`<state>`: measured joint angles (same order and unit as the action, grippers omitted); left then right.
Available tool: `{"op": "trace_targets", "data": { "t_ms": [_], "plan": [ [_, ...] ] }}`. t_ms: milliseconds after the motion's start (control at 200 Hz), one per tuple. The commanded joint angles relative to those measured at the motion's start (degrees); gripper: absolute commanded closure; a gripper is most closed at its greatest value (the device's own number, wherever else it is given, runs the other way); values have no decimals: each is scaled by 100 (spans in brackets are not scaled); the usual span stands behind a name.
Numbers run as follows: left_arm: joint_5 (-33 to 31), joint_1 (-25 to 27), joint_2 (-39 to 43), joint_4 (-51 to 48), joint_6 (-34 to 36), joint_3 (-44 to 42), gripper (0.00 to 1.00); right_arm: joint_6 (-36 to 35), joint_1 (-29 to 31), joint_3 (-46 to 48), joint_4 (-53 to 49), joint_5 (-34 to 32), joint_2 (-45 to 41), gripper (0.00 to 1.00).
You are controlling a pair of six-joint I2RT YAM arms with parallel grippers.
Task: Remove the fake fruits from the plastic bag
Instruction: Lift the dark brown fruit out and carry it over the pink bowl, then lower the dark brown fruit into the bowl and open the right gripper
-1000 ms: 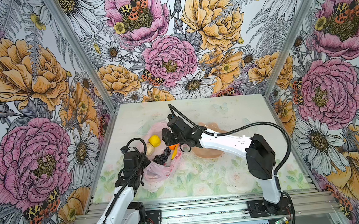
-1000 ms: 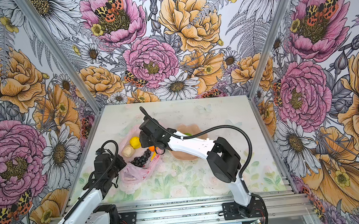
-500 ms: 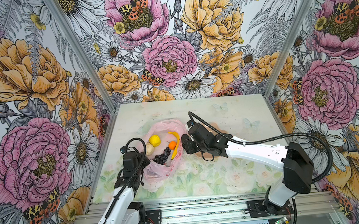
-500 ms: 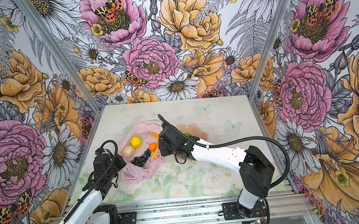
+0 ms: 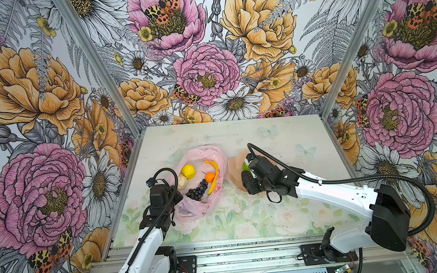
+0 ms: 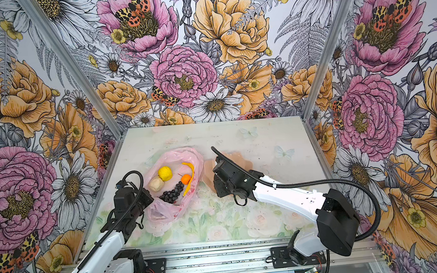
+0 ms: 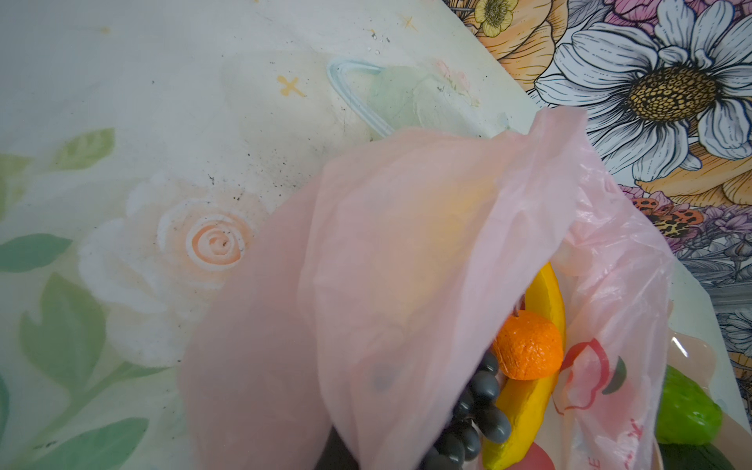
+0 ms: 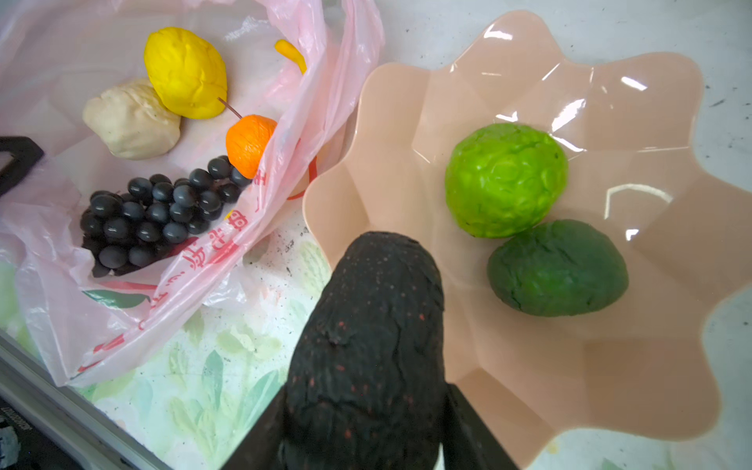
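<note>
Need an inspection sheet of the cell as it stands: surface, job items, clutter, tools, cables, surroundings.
Surface: floral-print table, scattered dark specks.
Job's things: plastic bag lies open with the lemon, beige piece, orange, banana and grape bunch inside. The lime and avocado sit in the peach dish beside the bag.
Clutter: nothing seen.
Tools: left tool shut on the bag's edge; right tool holds a dark bumpy fruit at the dish's rim.
Cables: left hose and right hose loop free, no snag seen.
Surroundings: floral walls, metal rail in front.
</note>
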<state>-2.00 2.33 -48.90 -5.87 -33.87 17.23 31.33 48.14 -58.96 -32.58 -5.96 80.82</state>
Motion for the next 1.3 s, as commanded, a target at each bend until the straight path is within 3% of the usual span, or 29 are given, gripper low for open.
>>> {"op": "trace_targets", "data": {
  "t_ms": [0,841,1296],
  "plan": [
    [88,-48,4,215,114,45,96,-162,-83,91,-147,-48,-52,51],
    [130,-48,19,228,101,30,96,-564,-578,-571,-292,-416,1292,50],
    [143,-39,57,245,100,10,95,-643,-603,-747,-293,-549,1705,40]
  ]
}}
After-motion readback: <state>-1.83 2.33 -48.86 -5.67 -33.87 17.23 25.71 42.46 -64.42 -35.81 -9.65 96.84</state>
